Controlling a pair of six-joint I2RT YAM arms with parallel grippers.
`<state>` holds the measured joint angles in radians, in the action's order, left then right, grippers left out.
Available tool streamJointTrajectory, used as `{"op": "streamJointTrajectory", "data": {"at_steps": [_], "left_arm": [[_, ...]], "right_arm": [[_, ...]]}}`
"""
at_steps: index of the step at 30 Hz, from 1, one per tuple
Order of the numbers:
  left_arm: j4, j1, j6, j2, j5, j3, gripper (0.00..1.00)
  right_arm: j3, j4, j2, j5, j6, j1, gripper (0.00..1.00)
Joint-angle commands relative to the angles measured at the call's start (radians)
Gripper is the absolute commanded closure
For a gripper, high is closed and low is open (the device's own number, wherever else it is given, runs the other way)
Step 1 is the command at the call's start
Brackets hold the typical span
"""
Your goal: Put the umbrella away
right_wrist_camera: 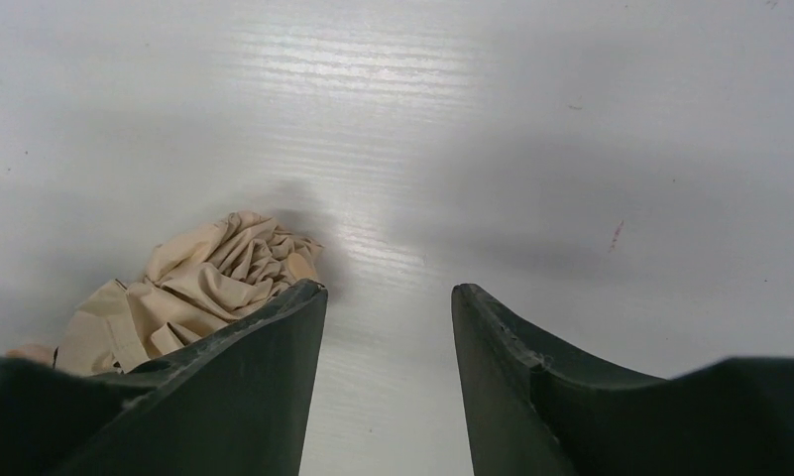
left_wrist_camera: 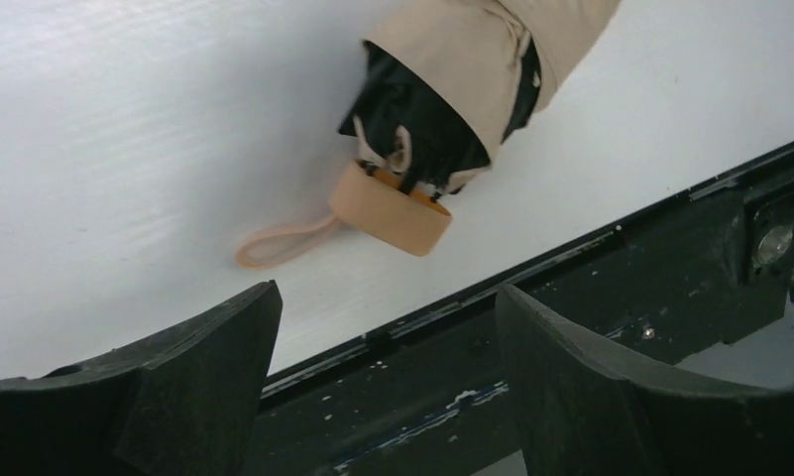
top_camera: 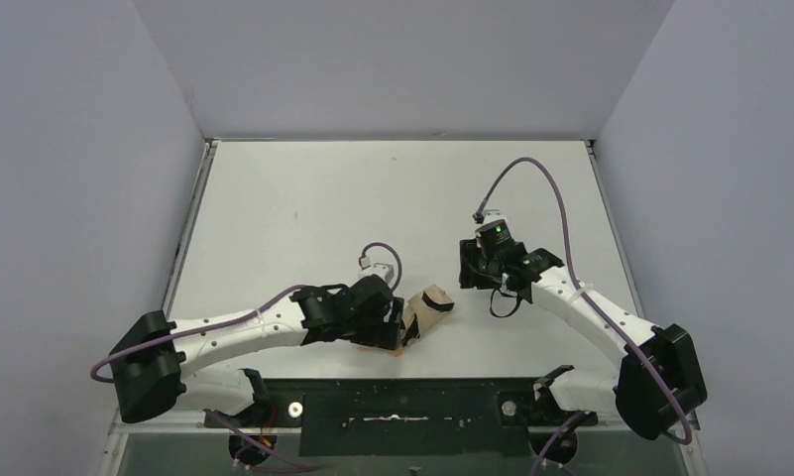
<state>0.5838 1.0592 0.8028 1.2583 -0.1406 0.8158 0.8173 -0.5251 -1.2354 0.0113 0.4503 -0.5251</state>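
Observation:
The umbrella (top_camera: 429, 309) lies folded on the white table near the front edge, beige fabric bunched round black ribs. In the left wrist view its tan handle (left_wrist_camera: 391, 208) and thin loop (left_wrist_camera: 279, 241) point toward me, with the fabric body (left_wrist_camera: 482, 50) beyond. My left gripper (left_wrist_camera: 388, 291) is open, a short way back from the handle and touching nothing; from above it (top_camera: 397, 332) sits just left of the umbrella. My right gripper (right_wrist_camera: 390, 290) is open over bare table, the crumpled fabric end (right_wrist_camera: 209, 278) just outside its left finger; from above it (top_camera: 470, 275) sits right of the umbrella.
The black base plate (left_wrist_camera: 611, 297) runs along the table's near edge, right under my left gripper. Grey walls close in the table (top_camera: 393, 198) on the left, back and right. A purple cable (top_camera: 551, 188) arcs above the right arm.

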Motion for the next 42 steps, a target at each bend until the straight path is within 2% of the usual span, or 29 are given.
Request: {"op": "streamJointTrajectory", "data": {"at_steps": [1, 6, 10, 14, 20, 27, 31, 37, 40, 42], "left_arm": [[-0.086, 0.064, 0.154, 0.102, 0.026, 0.012, 0.23], [-0.184, 0.091, 0.209, 0.213, 0.053, 0.027, 0.25], [-0.202, 0.081, 0.208, 0.287, 0.046, 0.058, 0.27], [-0.232, 0.059, 0.203, 0.351, 0.057, 0.073, 0.4], [-0.243, -0.004, 0.177, 0.388, 0.047, 0.083, 0.59], [-0.225, -0.119, 0.086, 0.44, 0.04, 0.133, 0.61], [-0.218, -0.15, 0.021, 0.483, 0.05, 0.195, 0.65], [-0.188, -0.166, -0.036, 0.49, 0.061, 0.23, 0.62], [-0.212, -0.166, -0.062, 0.437, 0.07, 0.179, 0.53], [-0.245, -0.167, -0.086, 0.405, 0.083, 0.149, 0.43]], "right_arm": [[-0.008, 0.055, 0.014, -0.041, -0.002, 0.0, 0.48], [-0.012, 0.099, -0.008, -0.071, 0.002, 0.0, 0.46], [-0.015, 0.151, -0.055, -0.084, -0.008, 0.002, 0.45], [-0.009, 0.207, -0.112, -0.139, -0.033, 0.004, 0.45], [-0.001, 0.191, -0.123, -0.174, -0.039, 0.002, 0.48], [-0.038, 0.177, -0.116, -0.208, 0.02, -0.001, 0.51], [-0.055, 0.172, -0.104, -0.183, 0.075, -0.004, 0.51], [-0.029, 0.066, -0.037, 0.056, 0.13, 0.011, 0.47], [-0.034, 0.016, 0.043, 0.17, 0.148, 0.028, 0.46], [-0.039, -0.007, 0.081, 0.17, 0.146, 0.056, 0.45]]}}
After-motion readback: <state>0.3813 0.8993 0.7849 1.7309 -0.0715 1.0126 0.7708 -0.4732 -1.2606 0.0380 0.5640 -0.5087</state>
